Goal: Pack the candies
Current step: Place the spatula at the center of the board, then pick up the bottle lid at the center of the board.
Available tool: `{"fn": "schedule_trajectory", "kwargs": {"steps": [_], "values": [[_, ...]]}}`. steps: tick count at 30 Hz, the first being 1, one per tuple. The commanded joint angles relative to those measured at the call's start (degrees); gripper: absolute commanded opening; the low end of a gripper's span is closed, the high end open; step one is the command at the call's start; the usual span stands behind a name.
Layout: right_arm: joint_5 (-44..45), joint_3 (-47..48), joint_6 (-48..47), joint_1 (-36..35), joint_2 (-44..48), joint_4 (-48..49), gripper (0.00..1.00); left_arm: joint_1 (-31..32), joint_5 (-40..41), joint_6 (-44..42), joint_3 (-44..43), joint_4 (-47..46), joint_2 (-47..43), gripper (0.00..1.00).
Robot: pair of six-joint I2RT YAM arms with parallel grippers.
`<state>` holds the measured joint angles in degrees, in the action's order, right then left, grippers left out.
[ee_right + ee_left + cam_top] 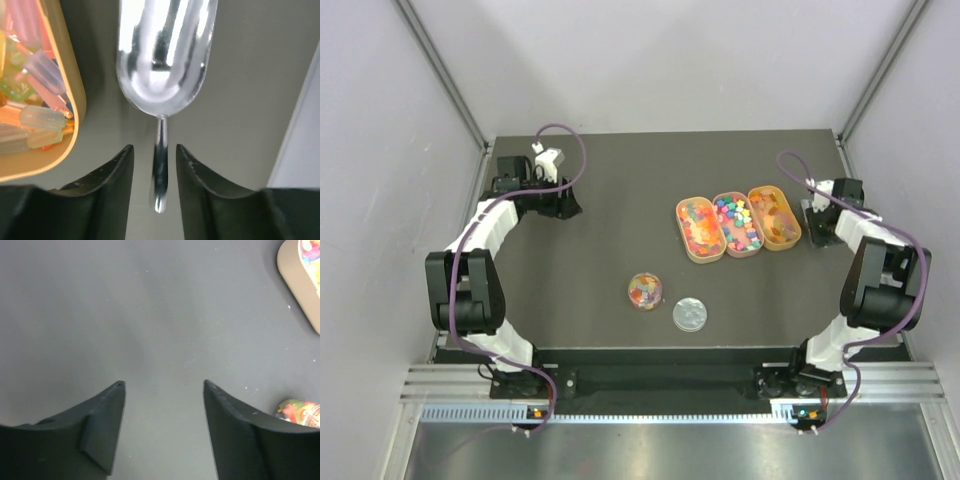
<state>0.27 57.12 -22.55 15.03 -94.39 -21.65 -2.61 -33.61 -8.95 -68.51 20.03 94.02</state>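
Observation:
The candies (738,222) are tiny multicoloured sweets that fill three oval tan trays (677,214) right of centre. More candies lie in a small round clear cup (645,291) near the front, with its round clear lid (689,314) flat beside it. My right gripper (814,222) is just right of the trays. In the right wrist view it (155,147) is open, and its fingers straddle the handle of the metal scoop (165,55) without touching it. My left gripper (568,206) is at the back left. In the left wrist view it (164,384) is open and empty over bare table.
The right tray's rim (76,95) lies just left of the scoop, with candies (37,100) inside. A tray edge (297,287) and the candy cup (300,412) show at the right of the left wrist view. White walls and metal posts enclose the dark table.

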Motion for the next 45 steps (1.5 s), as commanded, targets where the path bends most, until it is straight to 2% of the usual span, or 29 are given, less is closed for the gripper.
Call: {"fn": "schedule_trajectory", "kwargs": {"steps": [1, 3, 5, 6, 8, 11, 12, 14, 15, 16, 18, 21, 24, 28, 33, 45], "values": [[-1.2, 5.5, -1.7, 1.0, 1.7, -7.9, 0.45, 0.2, -0.5, -2.0, -1.7, -0.2, -2.7, 0.71], [-2.7, 6.2, -2.7, 1.1, 4.7, -11.4, 0.59, 0.2, -0.1, -2.8, -1.8, -0.4, -3.6, 0.73], [-6.1, 6.8, -4.1, 1.1, 6.8, -17.4, 0.65, 0.5, -0.8, -3.8, -2.0, -0.2, -4.5, 0.75], [-8.2, 6.9, -6.3, 1.0, 9.2, -19.7, 0.69, 0.4, -1.0, -4.0, -2.1, 0.2, -4.7, 0.8], [-15.4, 6.9, -9.3, 0.9, 12.1, -24.5, 0.71, 0.7, -1.4, -4.0, -1.6, 1.1, -6.1, 0.98], [-27.8, 4.9, -22.4, -1.5, 19.6, -28.0, 0.74, 0.8, -0.1, -1.9, 1.5, 0.0, -8.6, 0.99], [-29.9, 3.8, -29.6, -5.2, 23.9, -28.0, 0.79, 0.7, 0.9, -0.4, 2.6, -0.9, -9.2, 0.99], [-32.1, 0.4, -35.9, -11.3, 27.3, -27.4, 0.83, 0.7, 3.4, 3.8, 5.6, -3.8, -10.5, 0.99], [-31.7, -0.5, -41.7, -19.8, 29.1, -27.5, 0.84, 0.8, 6.0, 4.6, 6.4, -4.4, -10.7, 0.99], [-30.6, -1.2, -44.4, -23.8, 29.3, -27.9, 0.84, 0.7, 7.6, 6.7, 8.0, -5.3, -10.8, 0.98], [-30.3, -2.3, -51.1, -33.0, 27.6, -28.4, 0.85, 0.8, 11.8, 8.8, 8.9, -5.3, -9.9, 0.98], [-30.9, -1.8, -58.0, -41.2, 23.0, -27.6, 0.86, 0.7, 12.4, 11.8, 8.9, -1.4, -8.2, 0.98], [-31.7, -0.7, -64.5, -46.0, 17.8, -26.8, 0.86, -0.4, 13.0, 11.4, 7.2, 3.1, -7.4, 0.98], [-33.3, -0.8, -71.1, -49.1, 13.2, -25.3, 0.89, -5.8, 10.5, 13.9, 9.9, 1.8, -9.5, 0.98], [-36.7, -3.2, -74.0, -53.1, 9.8, -20.0, 0.96, -7.4, 12.9, 13.5, 11.9, 0.7, -11.2, 0.98], [-38.9, 5.0, -83.6, -56.4, -2.3, -34.3, 0.96, -7.5, 12.8, 12.2, 11.5, 1.0, -11.4, 0.96]]}}
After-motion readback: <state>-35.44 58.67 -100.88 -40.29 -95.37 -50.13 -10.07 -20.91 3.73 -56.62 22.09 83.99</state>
